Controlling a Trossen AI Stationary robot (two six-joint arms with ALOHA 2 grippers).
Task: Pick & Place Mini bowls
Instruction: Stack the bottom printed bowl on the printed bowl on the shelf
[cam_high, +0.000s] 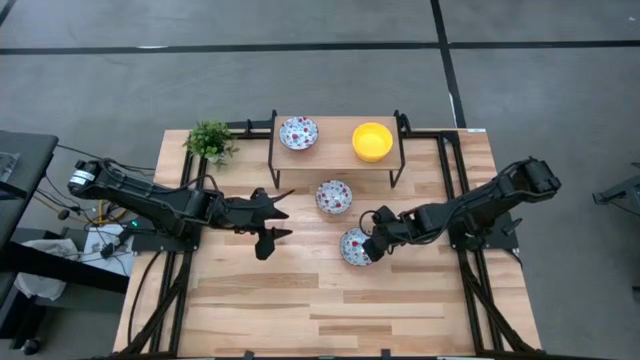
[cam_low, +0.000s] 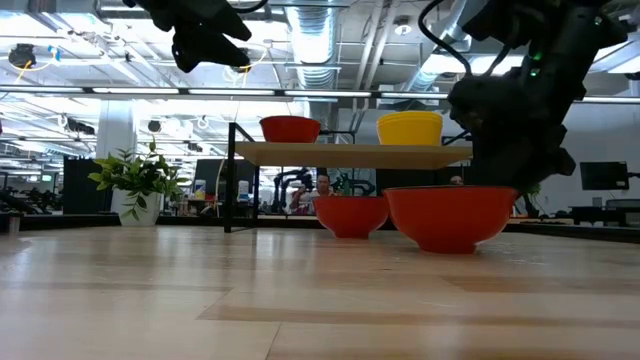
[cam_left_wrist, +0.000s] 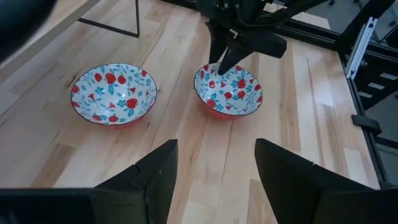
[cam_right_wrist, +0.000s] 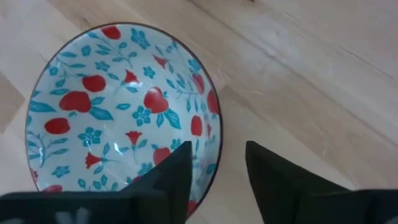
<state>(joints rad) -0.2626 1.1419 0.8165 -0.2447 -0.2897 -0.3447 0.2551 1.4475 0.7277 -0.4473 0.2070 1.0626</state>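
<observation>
Right gripper (cam_high: 371, 247) straddling rim of floral bowl (cam_high: 354, 247), fingers parted, second floral bowl (cam_high: 334, 196) near, shelf (cam_high: 337, 150) behind holding two bowls, left gripper (cam_high: 270, 222) spread open, plant (cam_high: 210, 140) at corner

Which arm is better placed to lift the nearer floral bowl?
Right: the right gripper straddles the bowl's rim, fingers open. The left gripper hovers open, apart from it.

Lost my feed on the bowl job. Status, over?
Right pincer open, straddling the rim of the near floral bowl. Left pincer open, clear of both table bowls. Second floral bowl close by; watch it.
</observation>
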